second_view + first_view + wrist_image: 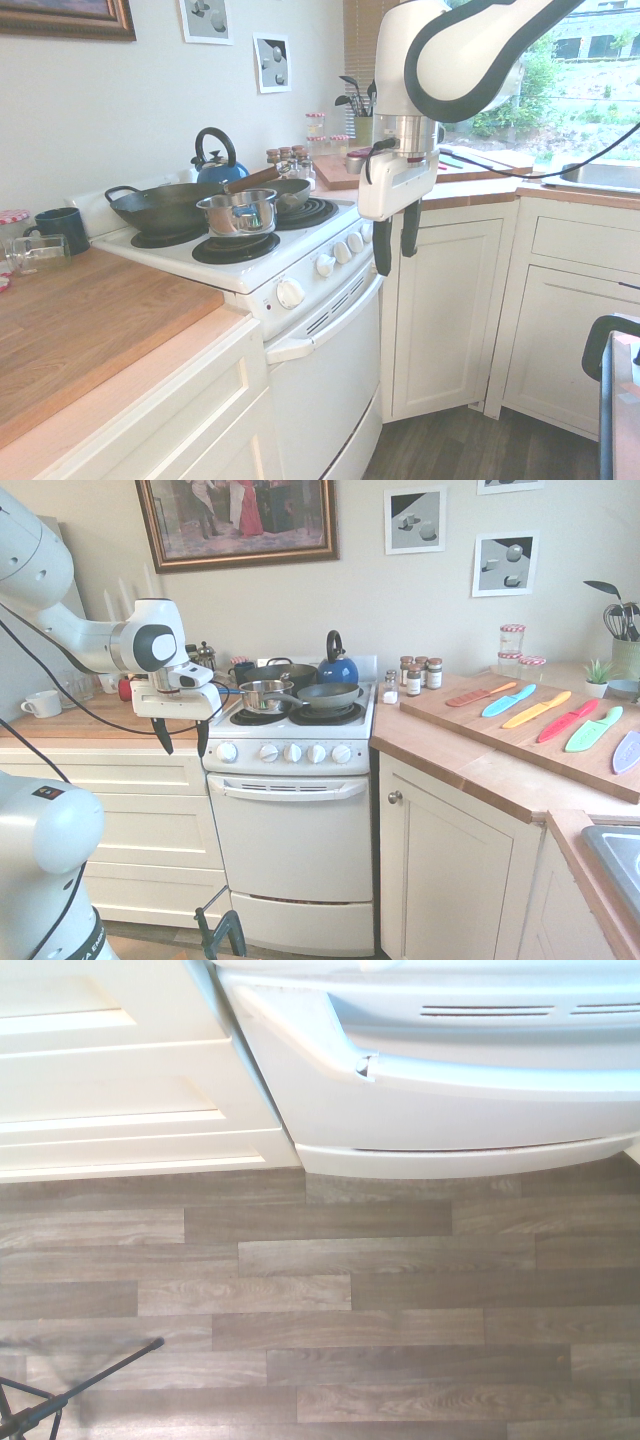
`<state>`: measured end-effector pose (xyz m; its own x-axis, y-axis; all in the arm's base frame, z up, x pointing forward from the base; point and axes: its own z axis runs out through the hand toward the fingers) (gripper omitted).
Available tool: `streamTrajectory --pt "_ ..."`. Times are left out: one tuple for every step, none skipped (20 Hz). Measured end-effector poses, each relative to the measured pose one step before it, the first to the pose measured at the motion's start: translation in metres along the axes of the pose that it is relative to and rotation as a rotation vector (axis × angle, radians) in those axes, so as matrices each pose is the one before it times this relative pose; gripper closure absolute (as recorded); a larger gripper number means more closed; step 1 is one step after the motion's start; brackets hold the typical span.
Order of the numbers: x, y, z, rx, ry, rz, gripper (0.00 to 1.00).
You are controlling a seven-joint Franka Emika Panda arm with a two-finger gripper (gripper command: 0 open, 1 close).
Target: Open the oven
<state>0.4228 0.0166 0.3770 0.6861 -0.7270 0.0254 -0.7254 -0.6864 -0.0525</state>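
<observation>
Pointing downward, gripper (pixel 180 752) apparently just before the closed oven (pixel 292 830).

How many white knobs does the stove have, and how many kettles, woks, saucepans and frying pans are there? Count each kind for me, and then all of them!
White knobs: 5
Blue kettle: 1
Dark wok: 1
Shiny saucepan: 1
Gray frying pan: 1
Total: 9

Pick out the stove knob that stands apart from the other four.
The leftmost knob in the first exterior view: a wider gap separates it from the other four knobs, which sit closer together.
</observation>
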Motion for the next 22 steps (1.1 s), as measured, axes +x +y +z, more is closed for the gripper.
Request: streamTrajectory --pt "0.00014 0.00026 0.00037 -0.00047 -0.00069 0.00066 0.0" --pt "0.00056 0.00155 0.0014 -0.00172 -0.00256 0.00344 0.0" --pt "0.0007 0.00205 0.00248 -0.00449 -0.0045 0.00421 0.0" --pt "0.00144 0.00247 0.00385 -0.00901 -0.00832 0.0123 0.0" --pt "0.00178 0.00193 0.00554 -0.01129 -0.01247 0.02412 0.0" --pt "0.00245 0.00151 0.00826 -0.01315 -0.01473 0.01858 0.0" --pt "0.00366 0.00109 0.00987 -0.00962 -0.01262 0.0119 0.0" --pt "0.00595 0.00057 0.01053 -0.00117 -0.00457 0.01274 0.0" --pt "0.00796 0.00102 0.0115 0.00112 -0.00073 0.01403 0.0" --pt "0.00829 0.00164 0.01204 -0.00389 -0.00518 0.01291 0.0" --pt "0.00826 0.0008 0.011 -0.00828 -0.00562 0.00708 0.0" --pt "0.01031 -0.001 0.00854 -0.00434 0.00953 -0.00015 0.0" --pt "0.01031 -0.00245 0.00728 0.00214 0.01449 -0.011 0.0" --pt "0.00955 -0.00322 0.00667 0.00544 0.00716 -0.0171 0.0" --pt "0.01044 -0.0034 0.00623 0.00536 0.0094 -0.01554 0.0" --pt "0.01031 -0.0033 0.00607 0.00214 0.00787 -0.00902 0.0" --pt "0.00984 -0.00393 0.00552 0.0061 0.00971 -0.00925 0.0" --pt "0.00979 -0.00417 0.00571 0.00746 0.0112 -0.01016 0.0" --pt "0.00805 -0.00359 0.00626 0.00194 0.00362 -0.00765 0.0" --pt "0.00758 -0.00453 0.00575 0.00359 0.00376 -0.00943 0.0" --pt "0.0069 -0.005 0.00473 0.00287 0.00591 -0.00919 0.0" --pt "0.00688 -0.00553 0.00357 0.0082 0.01101 -0.00771 0.0"
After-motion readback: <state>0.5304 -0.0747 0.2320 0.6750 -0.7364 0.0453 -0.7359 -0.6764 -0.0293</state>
